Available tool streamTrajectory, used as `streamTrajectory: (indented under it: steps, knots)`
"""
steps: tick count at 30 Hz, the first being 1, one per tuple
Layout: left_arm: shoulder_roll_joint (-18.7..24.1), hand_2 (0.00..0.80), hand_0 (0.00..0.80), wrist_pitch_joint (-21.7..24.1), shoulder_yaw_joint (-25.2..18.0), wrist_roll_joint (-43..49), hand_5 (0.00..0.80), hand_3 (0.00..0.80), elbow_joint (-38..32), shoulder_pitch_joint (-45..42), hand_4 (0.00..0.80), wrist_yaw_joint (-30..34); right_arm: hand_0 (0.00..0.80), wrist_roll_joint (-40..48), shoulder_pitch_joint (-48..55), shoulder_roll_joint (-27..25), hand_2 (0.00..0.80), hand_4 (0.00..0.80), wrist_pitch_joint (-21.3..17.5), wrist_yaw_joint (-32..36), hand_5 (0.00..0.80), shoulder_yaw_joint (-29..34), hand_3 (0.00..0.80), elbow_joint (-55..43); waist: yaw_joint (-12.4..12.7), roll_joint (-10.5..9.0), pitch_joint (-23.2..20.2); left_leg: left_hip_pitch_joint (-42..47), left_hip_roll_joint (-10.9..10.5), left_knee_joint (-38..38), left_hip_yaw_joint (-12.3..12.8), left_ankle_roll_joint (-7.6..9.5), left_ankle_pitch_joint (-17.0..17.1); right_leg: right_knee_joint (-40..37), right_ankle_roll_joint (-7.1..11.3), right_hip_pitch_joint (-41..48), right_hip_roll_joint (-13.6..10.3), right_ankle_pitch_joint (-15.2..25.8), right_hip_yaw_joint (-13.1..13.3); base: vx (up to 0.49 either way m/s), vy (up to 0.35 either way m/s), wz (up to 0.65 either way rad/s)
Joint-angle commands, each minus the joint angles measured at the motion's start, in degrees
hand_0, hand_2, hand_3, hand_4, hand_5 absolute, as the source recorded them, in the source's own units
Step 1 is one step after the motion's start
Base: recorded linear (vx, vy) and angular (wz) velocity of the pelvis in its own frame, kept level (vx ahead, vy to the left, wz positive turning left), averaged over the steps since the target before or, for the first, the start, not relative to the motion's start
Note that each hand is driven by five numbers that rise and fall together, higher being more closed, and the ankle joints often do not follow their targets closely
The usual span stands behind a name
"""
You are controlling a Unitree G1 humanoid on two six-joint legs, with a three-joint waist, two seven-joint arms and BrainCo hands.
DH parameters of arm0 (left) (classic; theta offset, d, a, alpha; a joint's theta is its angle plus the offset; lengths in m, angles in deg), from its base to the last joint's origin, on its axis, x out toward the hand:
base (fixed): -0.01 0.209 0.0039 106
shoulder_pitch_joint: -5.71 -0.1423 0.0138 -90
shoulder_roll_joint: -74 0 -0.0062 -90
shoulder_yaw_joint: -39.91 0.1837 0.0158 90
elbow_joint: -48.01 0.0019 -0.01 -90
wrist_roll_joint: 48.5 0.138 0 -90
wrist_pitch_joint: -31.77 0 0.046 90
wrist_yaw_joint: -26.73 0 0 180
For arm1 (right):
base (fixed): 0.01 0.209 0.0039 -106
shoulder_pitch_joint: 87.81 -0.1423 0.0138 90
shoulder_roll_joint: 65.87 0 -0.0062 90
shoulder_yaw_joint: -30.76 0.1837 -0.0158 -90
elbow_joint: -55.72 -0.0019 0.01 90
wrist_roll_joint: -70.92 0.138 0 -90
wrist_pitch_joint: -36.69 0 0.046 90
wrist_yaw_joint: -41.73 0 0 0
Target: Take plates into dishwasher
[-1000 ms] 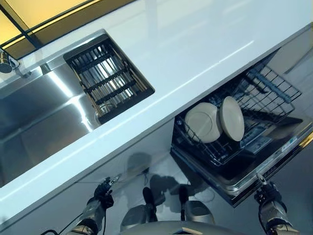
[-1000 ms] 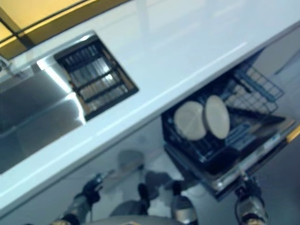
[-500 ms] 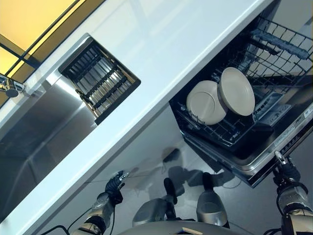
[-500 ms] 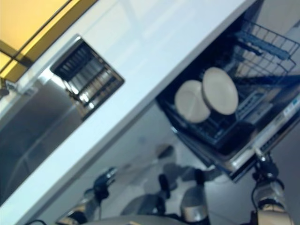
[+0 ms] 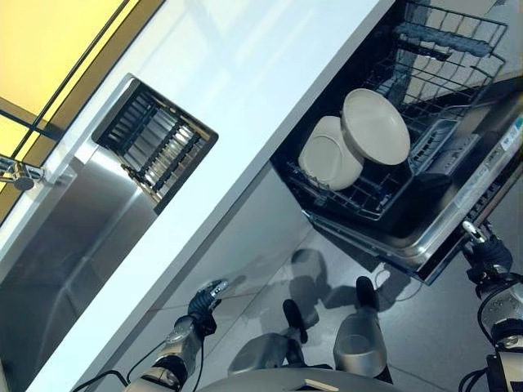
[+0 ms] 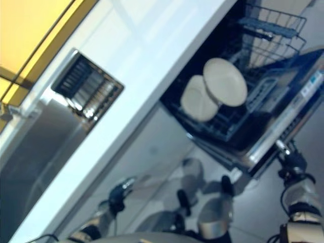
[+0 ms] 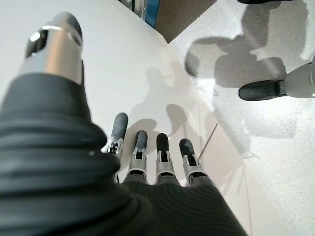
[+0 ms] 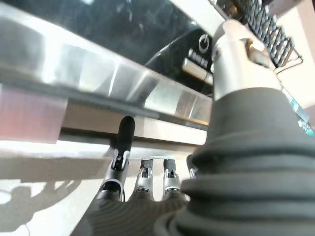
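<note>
Where plates (image 5: 355,139) stand: rack (image 5: 392,175) (dishwasher)

A kitchen: a steel sink (image 5: 73,237) set in a white tabletop (image 5: 245,73), with an open dishwasher (image 5: 409,171) below.

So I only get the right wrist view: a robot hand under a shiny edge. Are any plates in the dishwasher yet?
Observer: Yes, two plates stand on edge, overlapping, in the rack.
Operator: Is the other robot hand carrying one?
Observer: No, the left robot hand hangs empty, fingers straight, near the cabinet front.
Operator: Any more plates waiting on top?
Observer: None show on the counter or in the sink.
</note>
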Motion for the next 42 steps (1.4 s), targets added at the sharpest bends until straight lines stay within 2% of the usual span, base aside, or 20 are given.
streamTrajectory:
  steps: [1, 11, 19, 25, 33, 38, 42]
  knots:
    - [3.12, 0.0, 0.0, 0.97, 1.56, -1.54, 0.0, 0.0, -0.47, 4.42, 0.0, -1.8, 0.0, -2.11, -24.27, 7.38, 0.0, 0.0, 0.49, 7.39, 0.0, -9.81, 0.0, -8.74, 6.15, -5.99, -3.86, 2.88, -3.5, 1.35, -0.14, -1.23, -0.99, 4.24, 0.99, -0.15, -4.1, -3.47, 1.54, 0.042, -0.01, 0.0]
    - [3.37, 0.0, 0.0, -0.65, 1.69, -0.89, 0.0, 0.0, -1.16, 3.38, 0.0, -3.53, 0.0, 0.43, -28.88, 8.98, 0.0, 0.0, 1.73, 4.28, 0.0, -11.79, 0.0, -12.21, 8.54, -7.96, -5.78, 3.94, -2.97, 1.22, -1.07, -1.26, -0.94, 3.7, 0.94, 2.16, -4.08, -3.27, -0.23, 0.036, -0.022, 0.04]
    - [3.78, 0.0, 0.0, -0.92, 1.55, -0.87, 0.0, 0.0, -0.75, 2.67, 0.0, -3.77, 0.0, 1.93, -32.92, 9.36, 0.0, 0.0, 3.27, 3.71, 0.0, -12.99, 0.0, -8.53, 11.69, -10.95, -7.38, 5.14, -2.24, 1.05, -2.28, -1.15, -1.27, 2.65, 1.03, 4.96, -3.81, -3.0, -2.28, 0.063, -0.041, 0.16]
    - [5.01, 0.0, 0.0, -1.52, 0.49, -0.14, 0.0, 0.0, -0.35, 2.18, 0.0, -4.02, 0.0, -0.24, -32.03, 9.87, 0.0, 0.0, 2.44, -1.41, 0.0, -12.12, 0.0, -6.68, 13.17, -13.43, -8.21, 5.44, -1.55, 0.7, -2.99, -1.17, -1.36, 2.02, 1.12, 6.12, -3.11, -2.71, -3.57, 0.044, -0.064, 0.36]
    - [6.16, 0.0, 0.0, -1.67, -1.65, 1.11, 0.0, 0.0, 2.13, 1.93, 0.0, -4.19, 0.0, -13.18, -18.15, 12.4, 0.0, 0.0, 1.28, -9.48, 0.0, -10.52, 0.0, -0.2, 13.99, -18.3, -9.12, 6.28, 0.04, 0.38, -3.63, -0.76, -1.82, 1.15, 1.1, 8.11, -1.44, -2.53, -4.34, 0.071, -0.083, 0.25]
    - [5.47, 0.0, 0.0, -1.35, -3.28, 1.06, 0.0, 0.0, 7.01, 1.25, 0.0, -1.36, 0.0, -15.15, -6.37, 16.3, 0.0, 0.0, -0.68, -8.35, 0.0, -8.43, 0.0, 4.98, 14.14, -20.44, -9.83, 7.33, 0.82, 0.3, -3.79, -0.4, -2.06, 0.87, 0.8, 9.95, -0.17, -3.1, -4.58, 0.093, -0.029, 0.28]
    - [4.41, 0.0, 0.0, -2.31, -4.52, 2.31, 0.0, 0.0, 10.66, 0.59, 0.0, 0.42, 0.0, -18.19, 0.53, 20.87, 0.0, 0.0, -1.1, -7.37, 0.0, -9.14, 0.0, 11.61, 14.77, -21.75, -10.77, 7.79, 1.04, 0.3, -4.25, -0.05, -2.15, 0.69, 0.66, 11.09, 0.46, -3.34, -4.75, 0.086, 0.019, 0.15]
